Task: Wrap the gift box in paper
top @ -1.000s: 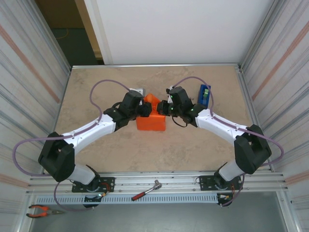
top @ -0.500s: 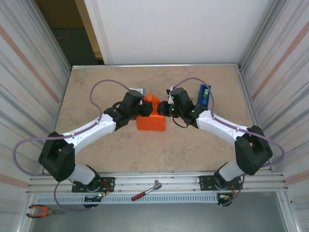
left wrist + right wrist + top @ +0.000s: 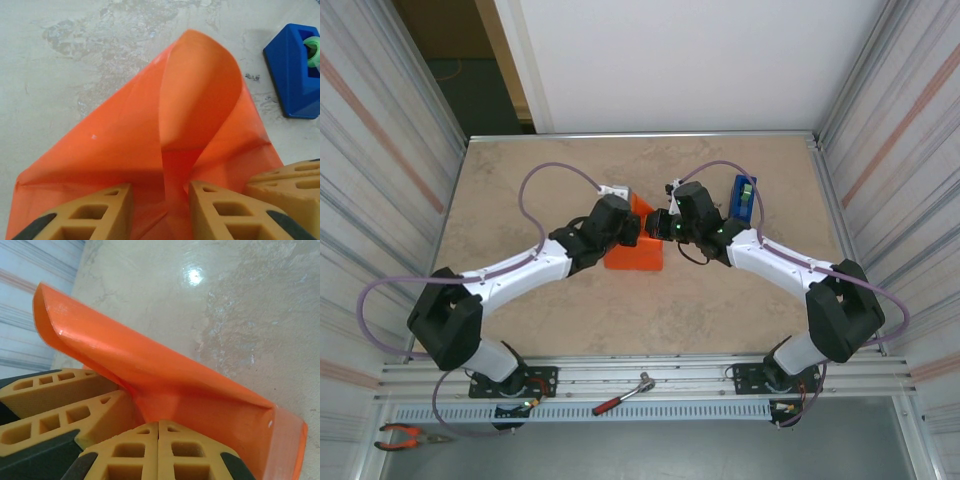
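The orange paper lies folded in a mound at mid-table, and the gift box is hidden under it. My left gripper is at the mound's middle. In the left wrist view its jaws stand apart, with an upright fold of the paper rising between them and a gap on the left side. My right gripper faces it from the right. Its fingertips are shut together and rest against the paper. The left gripper's fingers lie alongside.
A blue tape dispenser stands right of the right gripper, close to its wrist, and appears again as the dispenser at the upper right. A small white cable mount sits on the left wrist. A wrench and pliers rest on the front rail.
My left arm has swung right, over the paper's left part, and its jaws have opened somewhat. The right arm has barely moved.
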